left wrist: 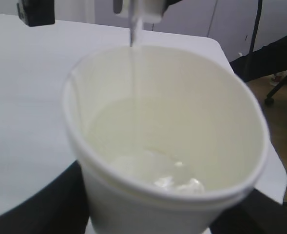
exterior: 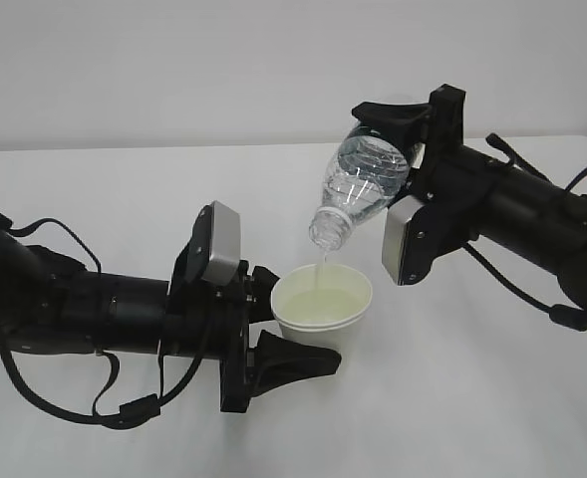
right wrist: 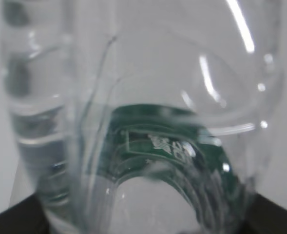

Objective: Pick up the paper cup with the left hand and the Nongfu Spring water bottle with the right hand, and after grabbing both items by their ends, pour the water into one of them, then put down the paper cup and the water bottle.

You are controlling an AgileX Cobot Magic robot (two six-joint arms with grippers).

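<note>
Water streams from the tilted Nongfu Spring water bottle, gripped by the right hand, into the paper cup, gripped by the left hand above the worktop's middle. Keep the mouth centred over the rim, cup level, tilt gentle.

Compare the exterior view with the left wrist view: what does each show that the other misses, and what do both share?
Only the exterior view shows both arms whole: the left gripper clasping the paper cup, and the right gripper holding the tilted Nongfu Spring water bottle mouth-down above it. Only the left wrist view shows bubbles in the pooled water and dark chairs beyond the table. Both show the thin stream falling into the cup.
</note>
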